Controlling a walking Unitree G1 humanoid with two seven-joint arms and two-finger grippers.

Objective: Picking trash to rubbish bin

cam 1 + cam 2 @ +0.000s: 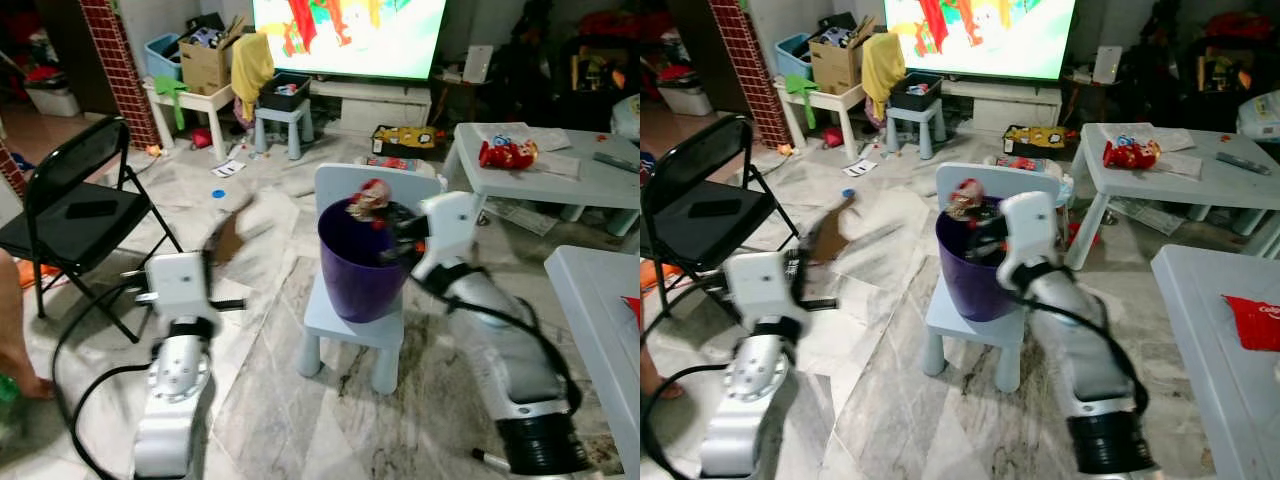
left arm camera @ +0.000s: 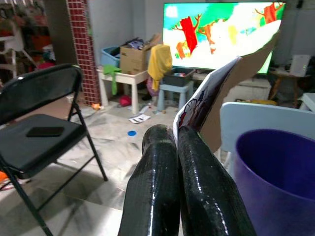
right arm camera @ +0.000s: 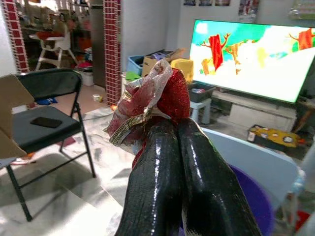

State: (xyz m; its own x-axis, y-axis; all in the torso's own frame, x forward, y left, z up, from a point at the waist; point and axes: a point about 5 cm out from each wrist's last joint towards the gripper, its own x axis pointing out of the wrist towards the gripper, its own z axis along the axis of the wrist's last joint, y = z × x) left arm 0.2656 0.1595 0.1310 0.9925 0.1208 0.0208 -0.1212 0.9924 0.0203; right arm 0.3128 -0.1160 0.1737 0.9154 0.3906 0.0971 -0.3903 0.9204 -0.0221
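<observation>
Marble floor (image 1: 270, 400) carries a small chair (image 1: 352, 325) bearing the purple bin (image 1: 360, 265). My right end effector (image 1: 385, 232), clamped on a red wrapper (image 1: 368, 198), hangs directly above its rim; my left end effector (image 1: 232, 270) pinches cardboard (image 1: 235, 232) beside it.

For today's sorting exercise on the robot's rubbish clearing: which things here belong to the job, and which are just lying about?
Part of the job:
purple bin on the small chair
red wrapper held over it by the right gripper
cardboard piece held by the left gripper

Just lying about:
folding chair with a phone
television
cardboard box
</observation>
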